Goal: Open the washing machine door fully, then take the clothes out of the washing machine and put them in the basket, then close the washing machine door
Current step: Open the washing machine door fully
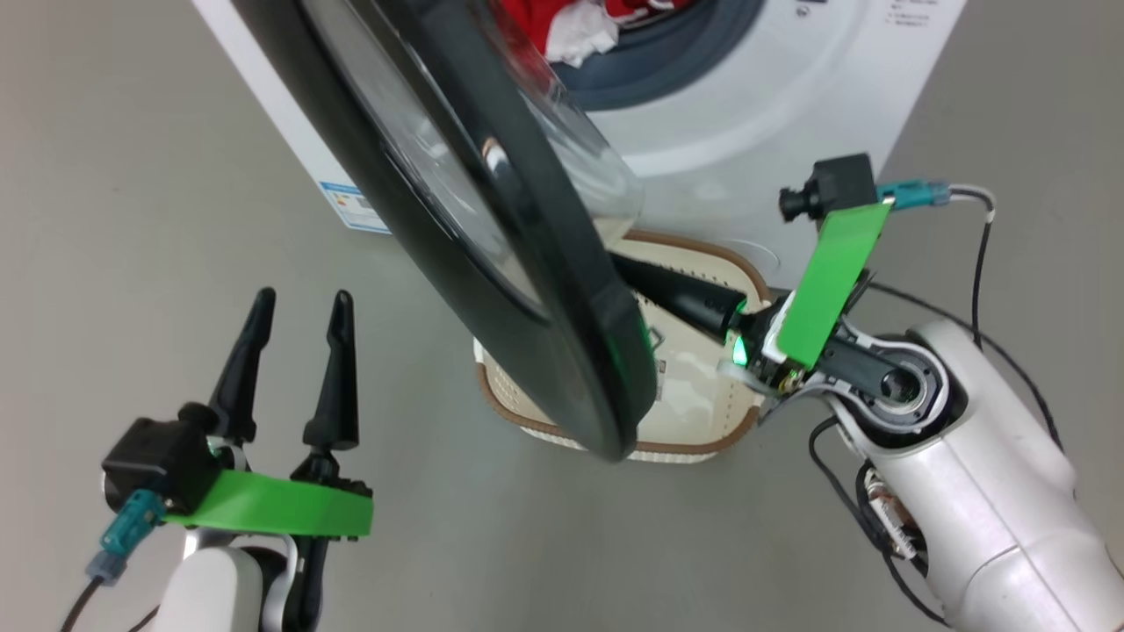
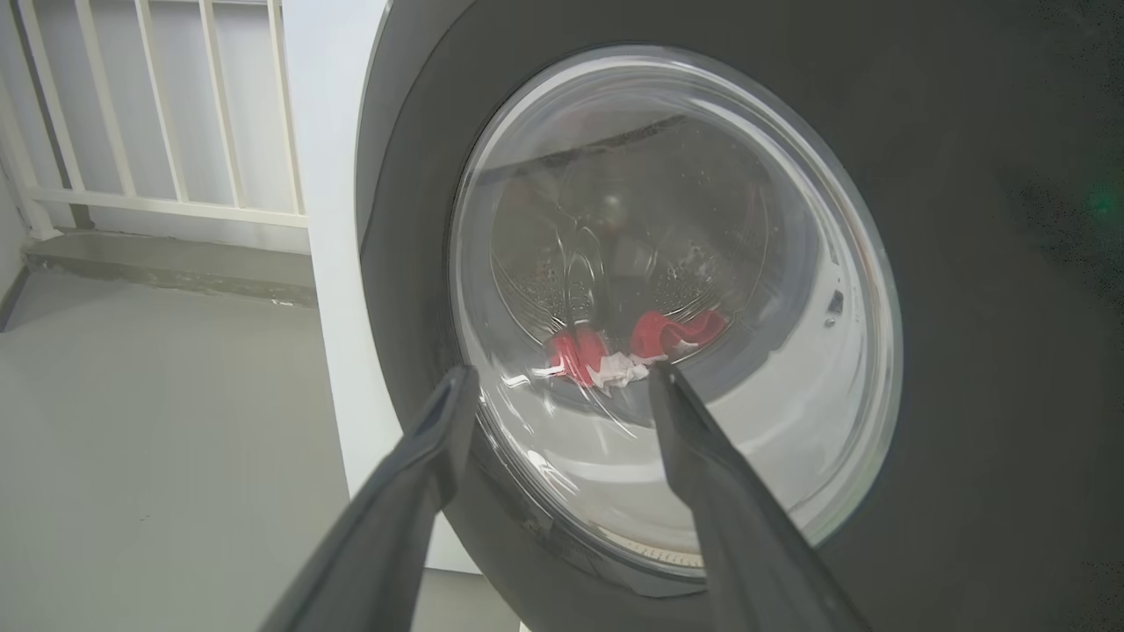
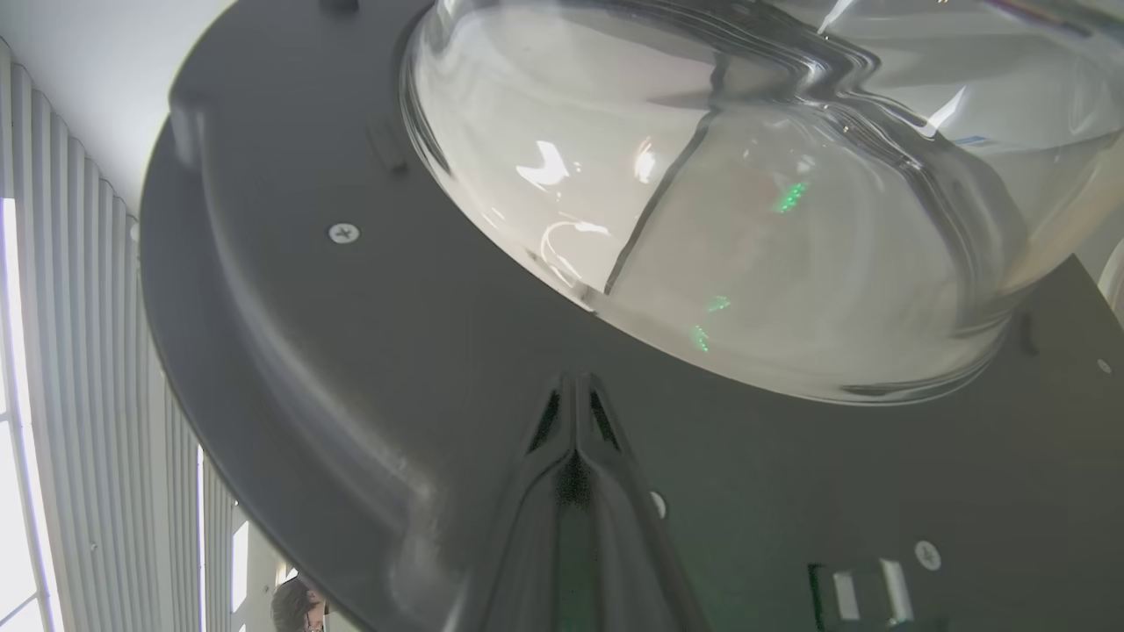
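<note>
The washing machine door (image 1: pixel 492 202) stands partly open, its black rim edge-on across the head view. My right gripper (image 1: pixel 650 279) is shut with nothing in it. In the right wrist view its tips (image 3: pixel 575 391) rest against the door's dark inner face (image 3: pixel 351 351), below the glass bowl (image 3: pixel 746 219). My left gripper (image 1: pixel 303 298) hangs open at the lower left, apart from the door's outer face (image 2: pixel 966 307). Red and white clothes (image 1: pixel 571 26) lie in the mouth of the white washing machine (image 1: pixel 773 105). They also show through the glass as clothes (image 2: pixel 667 333) between my left gripper's (image 2: pixel 562 382) spread tips. The basket (image 1: pixel 694 450) sits on the floor under the door.
Grey floor spreads around the machine. A white railing (image 2: pixel 158 105) stands at the back left. A person's head (image 3: pixel 294 606) shows beyond the door's edge. Black cables (image 1: pixel 979 263) trail from my right arm.
</note>
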Tool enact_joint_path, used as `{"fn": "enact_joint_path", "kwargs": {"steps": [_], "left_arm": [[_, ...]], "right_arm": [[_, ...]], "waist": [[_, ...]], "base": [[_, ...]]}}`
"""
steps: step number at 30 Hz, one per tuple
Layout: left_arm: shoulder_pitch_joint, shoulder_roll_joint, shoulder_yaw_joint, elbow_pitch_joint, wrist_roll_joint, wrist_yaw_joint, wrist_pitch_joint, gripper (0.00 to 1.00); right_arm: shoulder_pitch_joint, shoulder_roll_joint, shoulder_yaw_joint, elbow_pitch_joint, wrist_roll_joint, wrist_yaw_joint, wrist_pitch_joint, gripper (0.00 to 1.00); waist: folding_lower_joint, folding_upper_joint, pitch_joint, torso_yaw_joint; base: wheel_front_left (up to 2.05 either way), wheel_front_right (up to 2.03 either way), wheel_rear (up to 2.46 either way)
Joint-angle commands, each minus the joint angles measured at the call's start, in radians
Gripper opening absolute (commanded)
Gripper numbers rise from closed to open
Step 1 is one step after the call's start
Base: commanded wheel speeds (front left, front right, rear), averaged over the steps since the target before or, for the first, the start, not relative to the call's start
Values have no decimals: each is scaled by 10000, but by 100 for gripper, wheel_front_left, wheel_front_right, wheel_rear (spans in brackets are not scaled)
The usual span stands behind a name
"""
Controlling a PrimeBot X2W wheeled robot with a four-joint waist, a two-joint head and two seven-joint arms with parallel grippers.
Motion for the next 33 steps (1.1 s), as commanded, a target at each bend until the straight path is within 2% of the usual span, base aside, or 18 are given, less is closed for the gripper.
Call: {"fn": "enact_joint_path", "kwargs": {"steps": [1,14,33], "left_arm": [[130,232,221,-161,-130,104,-76,100],[519,232,-80,-6,-239,350,-76,100],[591,231,-274,228,-283,412,-76,100]], "right_arm": [[199,319,277,-305,22,71,141,0],[639,500,798,-195,-3,71,365,0],[773,612,1291,-111,-405,71,109,0]], "waist": [[0,-1,-391,375],[0,-1,-1072,1209],[0,-1,-1306,2468]], "base": [[0,0,0],[0,0,0],[0,0,0]]}}
